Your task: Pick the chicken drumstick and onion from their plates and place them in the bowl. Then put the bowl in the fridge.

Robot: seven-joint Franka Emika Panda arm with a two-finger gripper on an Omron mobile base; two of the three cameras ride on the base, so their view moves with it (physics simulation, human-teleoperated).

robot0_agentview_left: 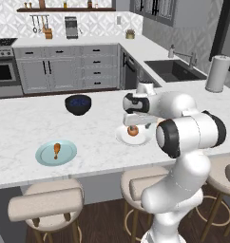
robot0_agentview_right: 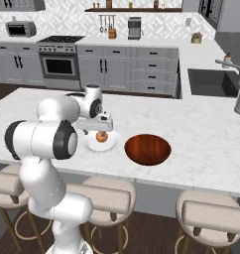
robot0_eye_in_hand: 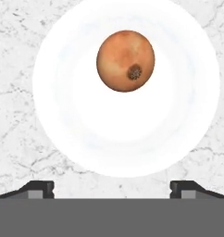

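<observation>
My arm is folded forward over the marble counter, elbow high and hand pointing straight down, so my claw hangs above the white plate. Its two tips stand far apart at the bottom of the hand view, wide open and holding nothing. The onion sits on that plate, off toward the plate's far side as my hand sees it, with a dark root spot facing up. From the right base view the onion lies right under my hand, and the wooden bowl rests on the counter just beside the white plate, bare inside. In the left base view the drumstick lies on the blue-green plate, well apart from my hand, and a dark bowl stands farther back.
</observation>
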